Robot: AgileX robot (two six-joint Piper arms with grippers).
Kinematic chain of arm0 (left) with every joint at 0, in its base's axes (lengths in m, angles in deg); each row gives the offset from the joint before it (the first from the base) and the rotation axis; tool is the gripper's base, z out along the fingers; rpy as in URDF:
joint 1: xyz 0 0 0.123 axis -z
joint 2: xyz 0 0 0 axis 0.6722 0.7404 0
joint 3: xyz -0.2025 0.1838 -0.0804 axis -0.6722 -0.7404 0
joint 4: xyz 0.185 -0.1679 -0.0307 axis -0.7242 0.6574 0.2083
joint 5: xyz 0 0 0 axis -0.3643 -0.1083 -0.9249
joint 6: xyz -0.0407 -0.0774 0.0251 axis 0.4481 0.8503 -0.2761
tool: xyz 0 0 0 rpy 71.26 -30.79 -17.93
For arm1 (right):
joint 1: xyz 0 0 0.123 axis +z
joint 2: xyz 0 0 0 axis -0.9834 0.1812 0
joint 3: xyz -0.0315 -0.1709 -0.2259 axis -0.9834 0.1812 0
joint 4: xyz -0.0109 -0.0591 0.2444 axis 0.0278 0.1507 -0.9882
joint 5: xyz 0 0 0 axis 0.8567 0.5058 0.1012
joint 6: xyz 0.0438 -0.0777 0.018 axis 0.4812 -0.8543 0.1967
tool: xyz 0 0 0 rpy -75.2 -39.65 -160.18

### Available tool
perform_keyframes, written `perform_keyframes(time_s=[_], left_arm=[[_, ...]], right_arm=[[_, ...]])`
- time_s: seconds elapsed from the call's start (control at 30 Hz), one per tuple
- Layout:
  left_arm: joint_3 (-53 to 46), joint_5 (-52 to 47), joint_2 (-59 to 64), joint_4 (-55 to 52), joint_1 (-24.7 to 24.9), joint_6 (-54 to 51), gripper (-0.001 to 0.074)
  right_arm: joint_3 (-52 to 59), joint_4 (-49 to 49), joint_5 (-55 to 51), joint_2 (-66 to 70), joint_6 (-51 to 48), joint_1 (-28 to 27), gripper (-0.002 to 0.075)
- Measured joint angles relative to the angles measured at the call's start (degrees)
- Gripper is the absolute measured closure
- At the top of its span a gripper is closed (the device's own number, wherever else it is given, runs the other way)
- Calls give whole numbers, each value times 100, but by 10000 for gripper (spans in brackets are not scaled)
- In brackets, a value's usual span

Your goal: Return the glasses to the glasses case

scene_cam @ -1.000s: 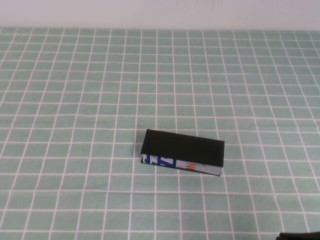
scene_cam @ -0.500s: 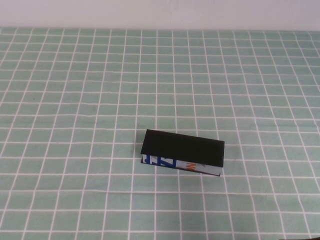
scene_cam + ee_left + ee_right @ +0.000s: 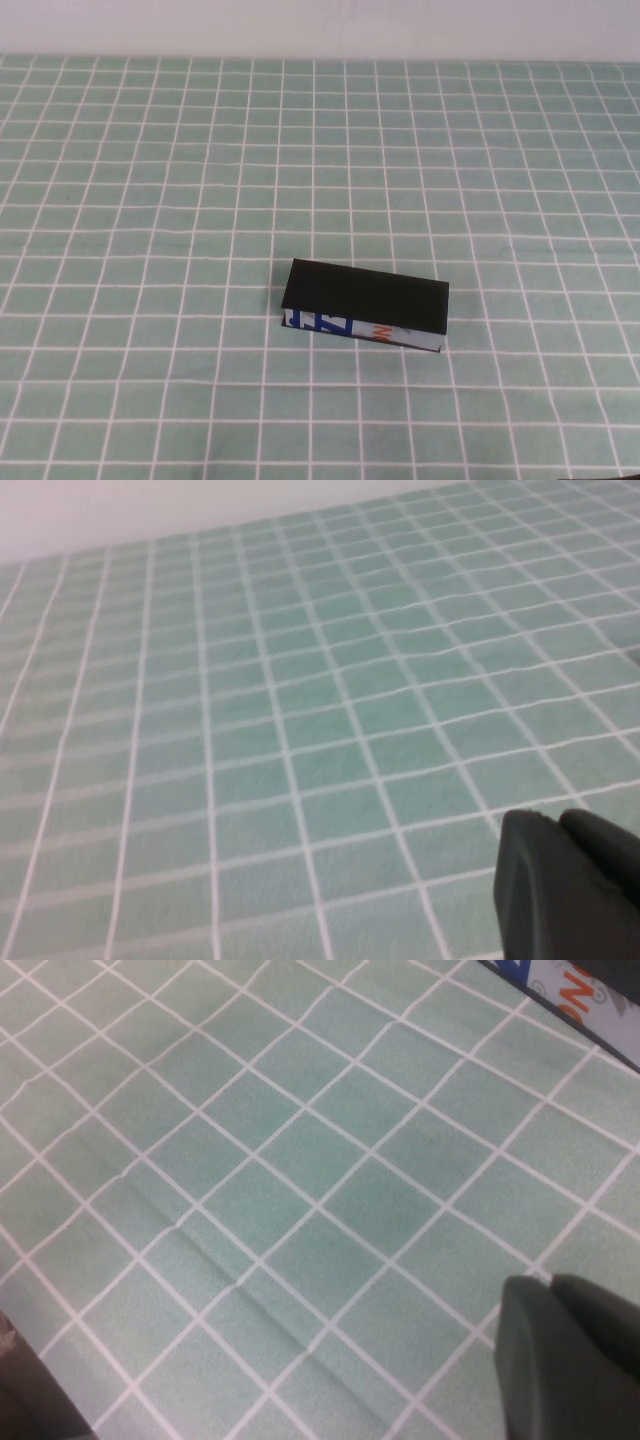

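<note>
The glasses case (image 3: pixel 364 304) lies near the middle of the table with its black flap lid down and its white front edge, printed in blue and orange, facing me. A corner of that edge shows in the right wrist view (image 3: pixel 575 995). The glasses are hidden or out of view. My left gripper (image 3: pixel 556 818) is shut and empty, low over bare checked cloth, out of the high view. My right gripper (image 3: pixel 550 1282) is shut and empty, over the cloth on my side of the case, apart from it.
A green cloth with a white grid (image 3: pixel 150 200) covers the whole table. A pale wall (image 3: pixel 320 25) runs along the far edge. The cloth's near edge shows in the right wrist view (image 3: pixel 40 1380).
The dark tip of my right arm at the bottom right edge of the high view has slid mostly out of sight. The case has not moved.
</note>
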Motion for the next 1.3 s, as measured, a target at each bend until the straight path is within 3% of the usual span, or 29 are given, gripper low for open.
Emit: perform_keyframes(time_s=[0.13, 0.23, 1.3], left_arm=[[-171, -15, -267, -761, 0, 1228, 737], [-185, -239, -316, -875, 0, 1543, 737], [-185, -346, -327, -900, 0, 1654, 737]], right_arm=[[0, 0, 0, 0, 0, 0, 739], [0, 0, 0, 0, 0, 0, 739], [0, 0, -3, 0, 0, 0, 739]])
